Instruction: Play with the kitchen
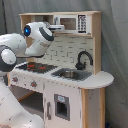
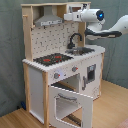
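In the first exterior view the kitchen [image 1: 65,70] fills the middle of the picture, a tall toy unit of pale wood edges and flat white panels standing before a grey backdrop. Its worktop ends in a rounded white lip at the first exterior view's right, and carries a black hob [image 1: 34,66] with red rings, a shallow metal-looking sink [image 1: 70,74] and a curved black faucet [image 1: 84,59]. A pale tiled back panel rises behind them. The arm [image 1: 22,47], glossy white with rounded joints, reaches in from the first exterior view's left; its gripper [image 1: 58,26] points sideways at the height of the top shelf, and I cannot tell whether its fingers are spread or closed. In the second exterior view the kitchen [image 2: 62,75] stands on a wooden floor [image 2: 112,107] with its oven door [image 2: 70,102] swung open and a grey hood [image 2: 49,21] above the hob [image 2: 52,59]. The gripper [image 2: 70,16] sits high beside the hood.
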